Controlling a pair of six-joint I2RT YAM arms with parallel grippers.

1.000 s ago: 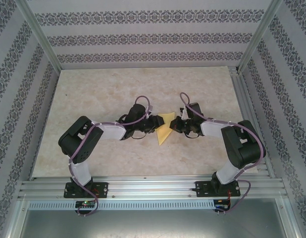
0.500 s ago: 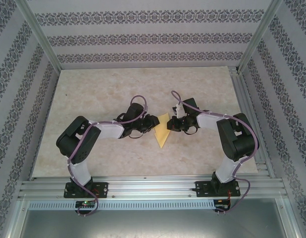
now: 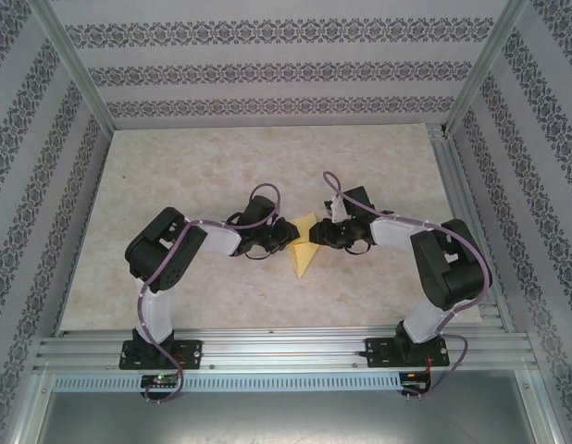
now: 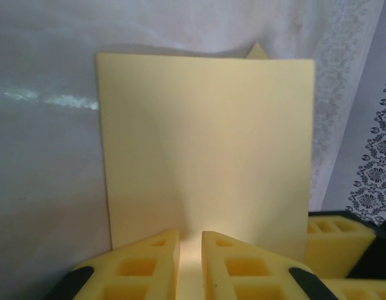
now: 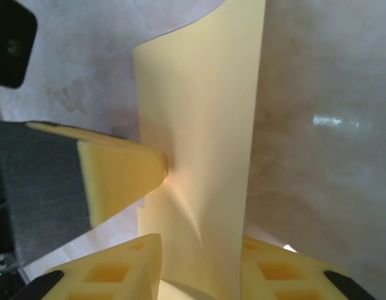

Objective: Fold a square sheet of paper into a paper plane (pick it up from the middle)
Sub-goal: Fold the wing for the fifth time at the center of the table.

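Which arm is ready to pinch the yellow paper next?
Probably the right arm. The right claw is open with the yellow paper standing inside its jaws, free to close. The left claw is partly shut, with the paper in front of its fingertips.

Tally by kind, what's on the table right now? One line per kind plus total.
yellow paper sheet: 1
robot arms: 2 (left arm, right arm)
total: 3

Pale-yellow paper (image 4: 205, 144) face-on, touching narrowly parted yellow fingertips (image 4: 158, 250) of left tool (image 4: 191, 233).
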